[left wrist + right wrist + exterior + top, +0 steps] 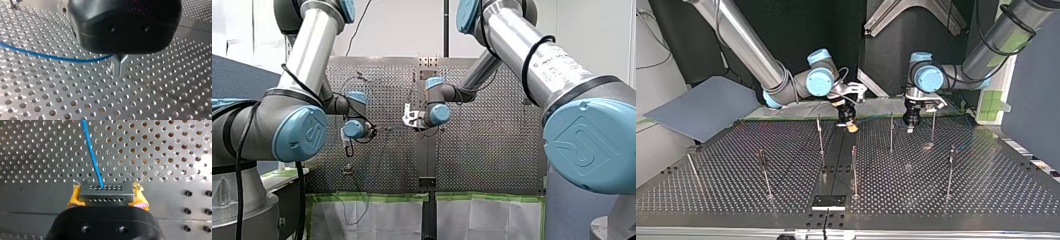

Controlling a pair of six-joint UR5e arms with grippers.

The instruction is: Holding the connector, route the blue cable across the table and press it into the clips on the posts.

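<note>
The connector [105, 192] is clamped between the yellow pads [73, 199] of the right arm's jaws, low over the far middle of the worktop [961, 200]; the blue cable [91, 150] runs from it to the left arm's jaws, whose metal fingers [119, 67] are drawn together and seem to pinch it; thin posts [854, 170] stand near both; their clips are too small to make out. I'd keep the connector grip firm, hold the cable lightly taut between the arms, lift it to a post's top and press straight down, lest the slender post bend.
</note>
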